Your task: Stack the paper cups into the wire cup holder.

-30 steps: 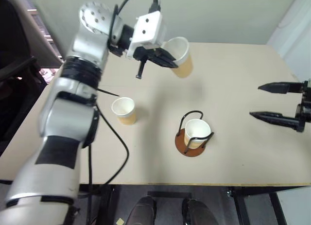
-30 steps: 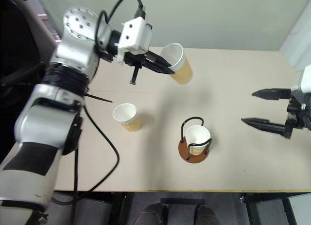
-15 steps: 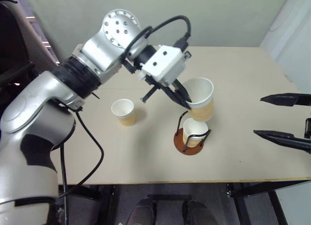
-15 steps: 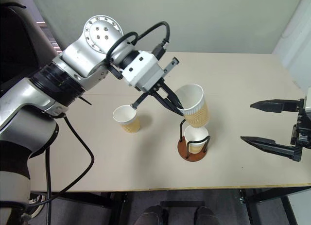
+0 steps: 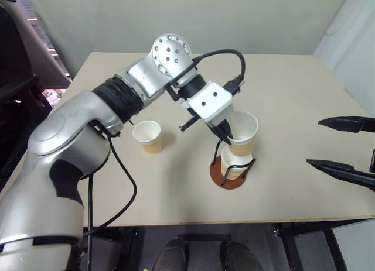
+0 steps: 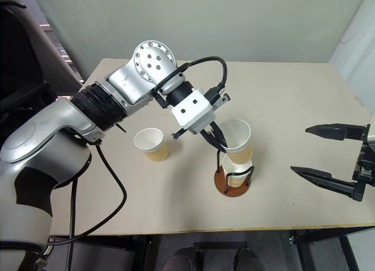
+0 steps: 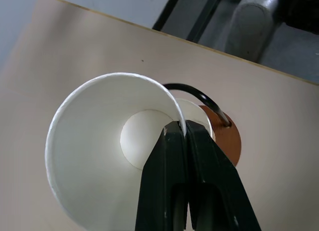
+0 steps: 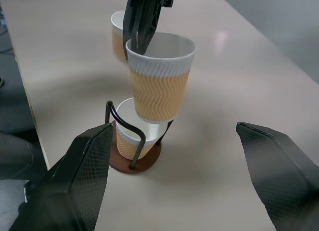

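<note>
The left gripper (image 6: 221, 143) has its two black fingers (image 7: 172, 161) pinched together on the rim of a paper cup (image 6: 237, 140), one finger inside the cup and one outside. That held cup (image 8: 159, 84) hangs upright and slightly tilted directly above the wire cup holder (image 6: 233, 180), its bottom just at the mouth of the cup already seated there (image 8: 130, 136). The holder's reddish-brown disc base (image 8: 144, 161) sits on the pale surface (image 6: 281, 95) toward the near middle, and its black wire loops (image 8: 119, 122) rise around the seated cup, standing close beside the lower wall of the held one. A third cup (image 6: 149, 144) stands upright on the surface to the left of the holder, well apart from it, below the left arm. The right gripper (image 6: 334, 160) hangs at the right edge of the scene, well apart from the holder, its fingers (image 8: 276, 166) spread wide and holding nothing. A black cable loops from the left wrist over the arm.
</note>
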Controlling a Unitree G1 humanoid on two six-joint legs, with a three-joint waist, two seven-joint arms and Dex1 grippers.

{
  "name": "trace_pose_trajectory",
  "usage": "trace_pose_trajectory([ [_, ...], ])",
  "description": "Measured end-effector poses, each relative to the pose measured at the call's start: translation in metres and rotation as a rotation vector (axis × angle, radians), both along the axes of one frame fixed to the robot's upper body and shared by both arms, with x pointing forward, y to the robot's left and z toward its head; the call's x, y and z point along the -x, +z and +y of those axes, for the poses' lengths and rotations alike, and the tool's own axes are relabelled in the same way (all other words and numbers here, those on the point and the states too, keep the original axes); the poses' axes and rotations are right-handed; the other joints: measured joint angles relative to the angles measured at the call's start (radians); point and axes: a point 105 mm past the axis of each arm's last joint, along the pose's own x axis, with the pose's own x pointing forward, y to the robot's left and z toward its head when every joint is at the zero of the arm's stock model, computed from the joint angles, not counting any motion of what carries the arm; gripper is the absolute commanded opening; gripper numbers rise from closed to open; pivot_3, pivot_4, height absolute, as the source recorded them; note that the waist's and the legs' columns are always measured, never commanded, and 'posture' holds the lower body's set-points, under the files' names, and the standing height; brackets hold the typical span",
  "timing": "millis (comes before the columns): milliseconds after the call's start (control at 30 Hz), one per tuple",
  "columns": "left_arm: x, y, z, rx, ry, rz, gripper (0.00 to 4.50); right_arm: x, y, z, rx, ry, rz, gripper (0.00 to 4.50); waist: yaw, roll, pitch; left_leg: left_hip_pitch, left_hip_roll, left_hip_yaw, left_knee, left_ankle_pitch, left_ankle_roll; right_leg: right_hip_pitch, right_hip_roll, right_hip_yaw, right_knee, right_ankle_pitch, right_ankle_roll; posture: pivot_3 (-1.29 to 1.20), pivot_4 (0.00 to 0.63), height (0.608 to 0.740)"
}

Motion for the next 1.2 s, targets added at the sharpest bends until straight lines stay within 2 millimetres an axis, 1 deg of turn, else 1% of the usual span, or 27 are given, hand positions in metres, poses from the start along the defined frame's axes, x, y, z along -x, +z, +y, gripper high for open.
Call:
trace_pose_trajectory([
  [67,0.001,-0.003,0.000,-0.015,-0.005,0.000,0.02,0.000,-0.001,-0.001,0.000,-0.007,0.002,4.10,0.001,0.000,0.000,0.000,0.000,0.000,0.000,-0.002,0.000,0.000,0.000,0.000,0.000,-0.002,0.000,0.00,0.150,0.740],
  [167,0.000,-0.008,0.002,-0.035,-0.003,0.004,0.64,-0.001,-0.001,-0.001,-0.001,-0.015,0.001,4.10,0.001,0.000,0.000,0.000,0.000,0.000,0.000,-0.003,-0.001,0.000,0.000,0.000,0.000,-0.003,0.001,0.00,0.150,0.740],
  [267,0.000,-0.010,0.003,-0.042,-0.001,0.005,1.62,-0.001,-0.002,-0.001,-0.001,-0.021,0.001,4.10,0.001,0.000,0.000,0.000,0.000,0.000,0.000,-0.004,0.000,0.000,0.000,0.000,-0.001,-0.003,0.001,0.00,0.150,0.740],
  [333,0.000,-0.011,0.003,-0.042,-0.005,0.009,2.39,-0.001,-0.002,-0.001,-0.001,-0.023,0.000,4.10,0.001,0.000,0.000,0.000,0.000,0.000,0.000,-0.004,0.000,0.000,0.000,0.000,-0.001,-0.003,0.001,0.00,0.150,0.740],
  [433,0.002,-0.014,-0.006,-0.021,-0.022,0.029,3.51,-0.002,-0.002,-0.001,-0.004,-0.028,-0.007,4.10,0.005,0.000,0.000,0.000,0.000,0.000,0.001,-0.005,0.001,0.000,0.000,0.000,0.000,-0.003,0.001,0.00,0.150,0.740],
  [467,0.002,-0.014,-0.009,-0.012,-0.024,0.034,3.81,-0.002,-0.001,-0.001,-0.004,-0.028,-0.010,4.10,0.005,0.000,0.000,0.000,0.000,0.000,0.001,-0.005,0.001,0.000,0.000,0.000,0.000,-0.003,0.001,0.00,0.150,0.740],
  [500,0.002,-0.011,-0.012,0.005,-0.023,0.037,4.25,-0.002,-0.001,-0.002,-0.006,-0.027,-0.012,4.10,0.005,0.000,0.000,0.000,0.000,0.000,0.001,-0.005,0.001,0.000,0.000,0.000,0.000,-0.003,0.001,0.00,0.150,0.740],
  [533,0.000,-0.007,-0.014,0.029,-0.012,0.040,4.46,-0.003,-0.001,-0.002,-0.008,-0.024,-0.014,4.10,0.004,0.000,0.000,0.000,0.000,0.001,0.001,-0.005,0.001,0.000,0.000,0.000,0.000,-0.003,0.001,0.00,0.150,0.740],
  [633,-0.009,0.007,-0.011,0.090,0.040,0.023,4.46,-0.005,0.001,-0.002,-0.022,-0.013,-0.019,4.10,0.002,0.000,0.000,0.001,0.000,0.001,0.001,-0.005,0.001,0.000,0.000,0.000,0.000,-0.003,0.001,0.00,0.150,0.740],
  [700,-0.022,0.013,0.002,0.104,0.120,-0.007,4.46,-0.009,0.001,-0.001,-0.032,0.006,-0.019,4.10,-0.003,0.000,0.000,0.002,0.000,0.001,0.000,-0.005,0.001,0.000,0.000,0.001,0.001,-0.003,0.001,0.00,0.150,0.740],
  [767,-0.039,0.019,0.030,0.116,0.250,-0.031,4.46,-0.011,0.002,0.002,-0.035,0.040,-0.017,4.10,-0.013,0.002,0.000,0.002,0.000,0.001,0.000,-0.005,0.001,-0.002,0.001,0.002,0.001,-0.004,0.001,0.00,0.150,0.740],
  [833,-0.053,0.024,0.065,0.128,0.395,-0.042,4.46,-0.013,0.001,0.002,-0.044,0.062,-0.007,4.10,-0.018,0.003,0.000,0.001,0.001,0.001,-0.001,-0.004,-0.001,-0.002,0.002,0.002,0.001,-0.004,0.000,0.00,0.150,0.740],
  [867,-0.057,0.023,0.084,0.120,0.461,-0.042,4.46,-0.014,0.001,0.002,-0.049,0.071,-0.004,4.10,-0.018,0.003,-0.001,0.001,0.001,0.000,-0.001,-0.004,-0.001,-0.003,0.002,0.002,0.001,-0.004,0.000,0.00,0.150,0.740],
  [933,-0.055,0.009,0.130,0.068,0.595,-0.021,4.46,-0.018,0.000,0.004,-0.057,0.098,0.006,4.10,-0.023,0.005,-0.002,0.001,0.001,0.000,-0.001,-0.004,-0.002,-0.005,0.002,0.003,0.001,-0.005,-0.001,0.00,0.150,0.740],
  [1000,-0.054,-0.008,0.160,0.012,0.703,0.025,4.46,-0.022,-0.004,0.002,-0.067,0.100,0.027,4.10,-0.023,0.004,-0.002,0.000,0.000,-0.002,-0.001,-0.004,-0.002,-0.005,0.002,0.003,0.001,-0.005,0.000,0.00,0.150,0.740],
  [1067,-0.050,-0.020,0.167,-0.029,0.732,0.056,4.46,-0.025,-0.005,0.004,-0.065,0.116,0.030,4.10,-0.003,0.004,-0.001,-0.001,-0.001,-0.005,0.000,-0.004,-0.002,-0.005,0.001,0.002,0.000,-0.005,0.000,0.00,0.150,0.740],
  [1200,-0.044,-0.027,0.178,-0.062,0.770,0.069,4.46,-0.030,-0.005,0.005,-0.047,0.138,0.038,4.10,0.009,0.003,-0.001,-0.001,-0.003,-0.005,0.000,-0.004,-0.002,-0.004,0.000,0.002,0.000,-0.006,-0.001,0.00,0.150,0.740],
])
